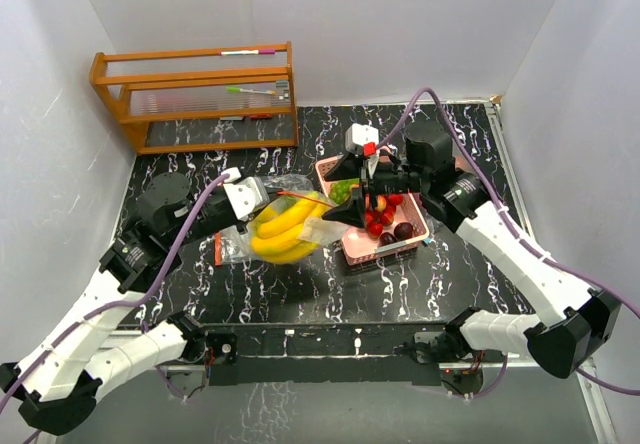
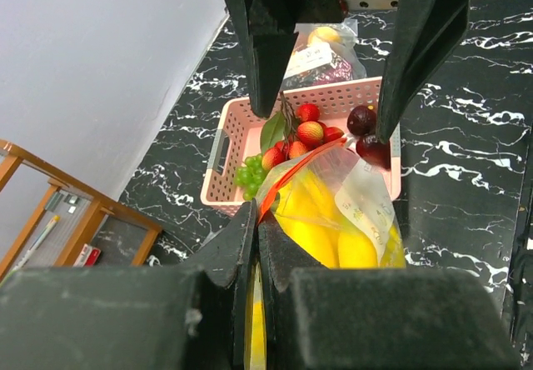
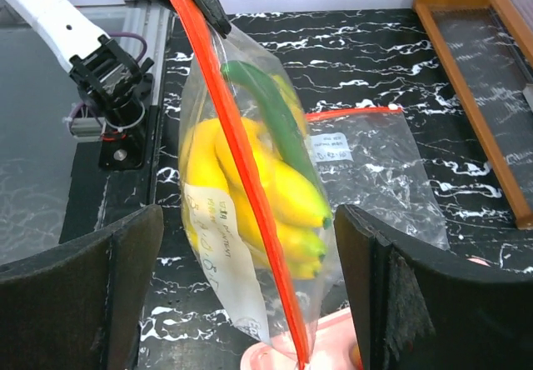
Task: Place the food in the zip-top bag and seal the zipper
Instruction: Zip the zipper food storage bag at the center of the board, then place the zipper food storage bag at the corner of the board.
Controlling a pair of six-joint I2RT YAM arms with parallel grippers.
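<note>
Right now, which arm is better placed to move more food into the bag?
Right: the right gripper is open by the pink tray of berries and plums; the left gripper is shut on the bag.

Wooden rack (image 1: 200, 102) far-left; pink tray (image 1: 380, 252) centre.

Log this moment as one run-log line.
left claw: shut on bag | right claw: open, facing bag | banana bunch: in bag | berries, plums: in tray
</note>
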